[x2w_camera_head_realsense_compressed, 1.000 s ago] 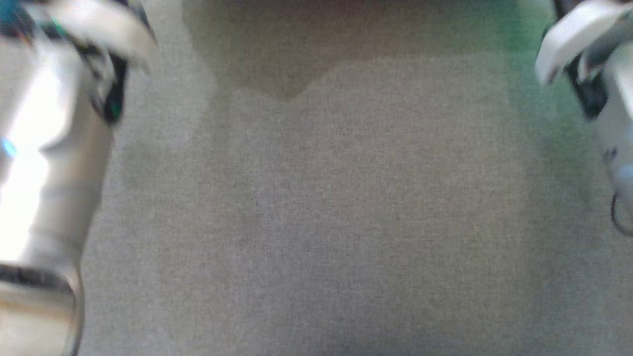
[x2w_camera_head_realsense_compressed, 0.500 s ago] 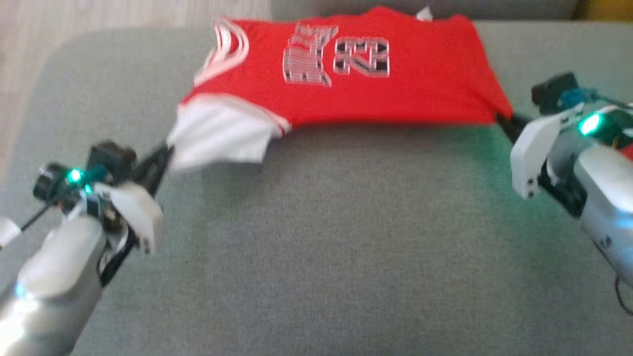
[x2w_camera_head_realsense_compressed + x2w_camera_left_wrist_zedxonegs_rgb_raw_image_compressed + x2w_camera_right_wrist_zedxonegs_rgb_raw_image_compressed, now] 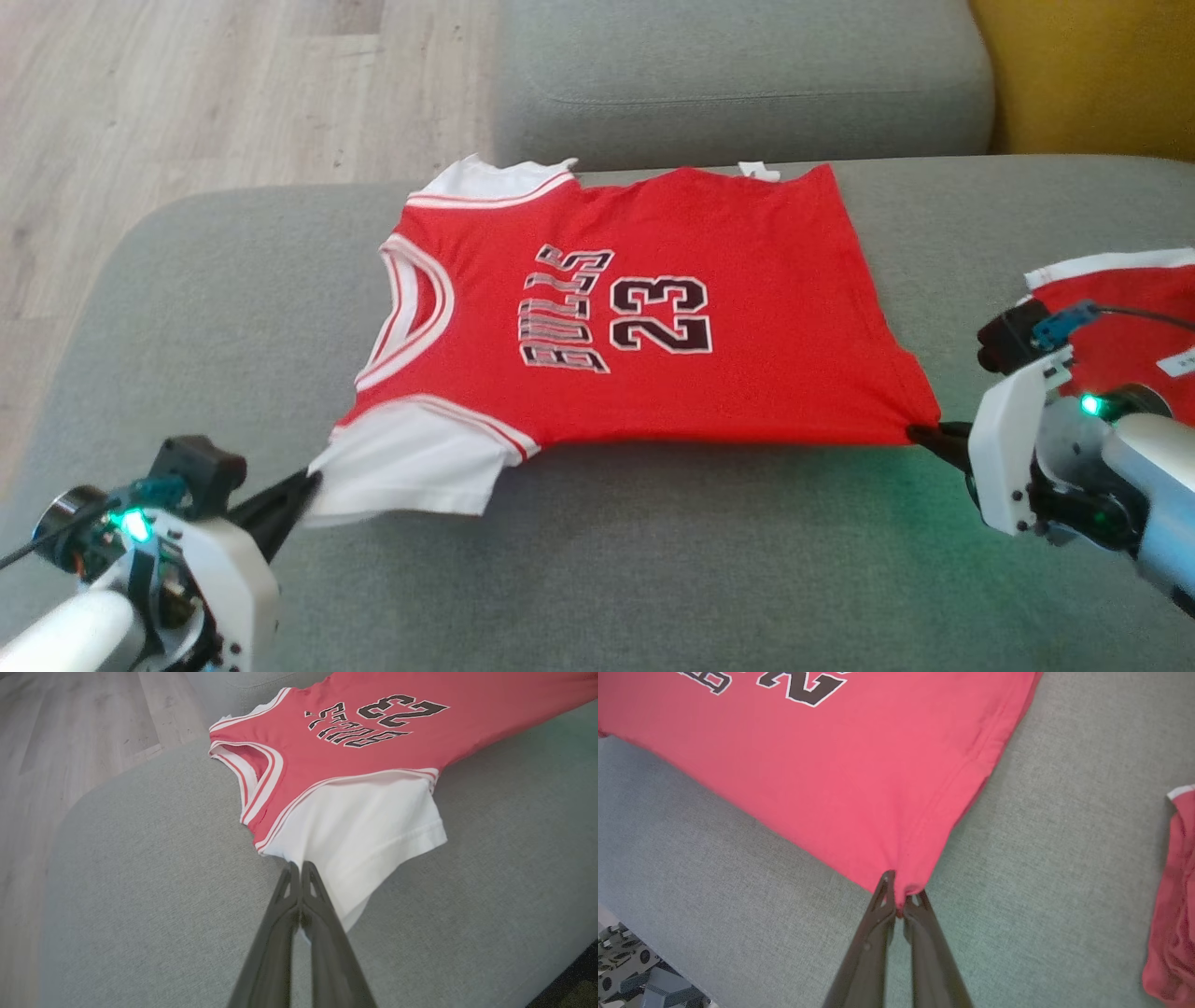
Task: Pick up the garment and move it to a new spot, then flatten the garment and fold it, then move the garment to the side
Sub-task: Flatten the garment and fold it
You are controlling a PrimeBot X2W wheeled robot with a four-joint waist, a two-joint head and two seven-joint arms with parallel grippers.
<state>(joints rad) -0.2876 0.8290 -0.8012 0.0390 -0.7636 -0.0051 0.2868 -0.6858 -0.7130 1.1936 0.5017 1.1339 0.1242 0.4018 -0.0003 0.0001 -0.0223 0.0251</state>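
The garment is a red jersey with white sleeves and the number 23, spread on the grey sofa seat, neck to the left. My left gripper is shut on the near white sleeve, pinching its edge. At the near right, my right gripper is shut on the red hem corner, and the cloth puckers at the pinch. Between the two grips the near edge is stretched taut.
A second red garment lies bunched on the seat at the right, behind my right wrist, also in the right wrist view. The sofa's back cushion rises behind. Wooden floor lies off the left.
The head camera has tilted up from bare cushion to the whole jersey. Since half a second ago the jersey sits lower in view and sharper, both grips still on it.
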